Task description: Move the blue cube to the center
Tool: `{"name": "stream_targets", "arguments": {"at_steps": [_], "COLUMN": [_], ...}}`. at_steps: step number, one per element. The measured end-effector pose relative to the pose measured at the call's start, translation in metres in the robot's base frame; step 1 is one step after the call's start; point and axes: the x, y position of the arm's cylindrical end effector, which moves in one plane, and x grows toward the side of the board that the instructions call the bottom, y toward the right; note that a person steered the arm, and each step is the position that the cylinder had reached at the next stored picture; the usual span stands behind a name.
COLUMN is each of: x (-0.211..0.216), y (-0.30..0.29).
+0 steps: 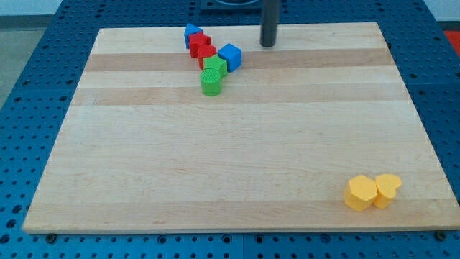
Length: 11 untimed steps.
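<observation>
The blue cube sits near the top of the wooden board, left of the middle. It touches a green block on its left. My tip is a dark rod end on the board's top edge, to the right of the blue cube and a little above it, apart from it by about one block width.
A cluster runs up-left from the blue cube: two red blocks and a second blue block; a green cylinder is below-left of it. Two yellow blocks lie at the bottom right corner.
</observation>
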Motion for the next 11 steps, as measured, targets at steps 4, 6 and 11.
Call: {"name": "stream_targets", "arguments": {"at_steps": [4,6,11], "x": [0.019,0.020,0.090], "y": [-0.041,-0.071,-0.066]}}
